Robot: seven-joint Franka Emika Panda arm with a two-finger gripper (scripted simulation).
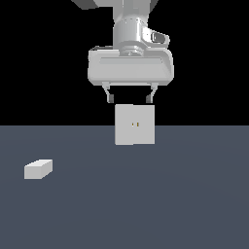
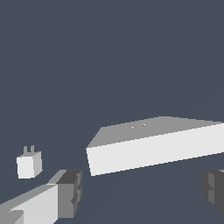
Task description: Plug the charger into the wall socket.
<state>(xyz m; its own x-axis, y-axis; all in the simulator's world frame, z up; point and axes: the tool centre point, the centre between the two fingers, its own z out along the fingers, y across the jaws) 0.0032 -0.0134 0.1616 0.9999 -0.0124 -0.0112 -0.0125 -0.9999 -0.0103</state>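
The charger (image 1: 38,168) is a small off-white block lying on the dark floor at the exterior view's left; in the wrist view the charger (image 2: 29,164) shows two prongs. The wall socket (image 1: 134,125) is an upright off-white square plate with two tiny gold slots, standing at the middle. The wrist view looks down on the wall socket (image 2: 157,142) from above. My gripper (image 1: 131,99) hangs open just above the socket's top edge, fingers (image 1: 110,96) spread wide, holding nothing. In the wrist view the gripper (image 2: 142,190) has one dark fingertip (image 2: 70,192) on each side.
The dark grey floor (image 1: 146,204) spreads in all directions, with a black background behind it. Nothing else stands on it.
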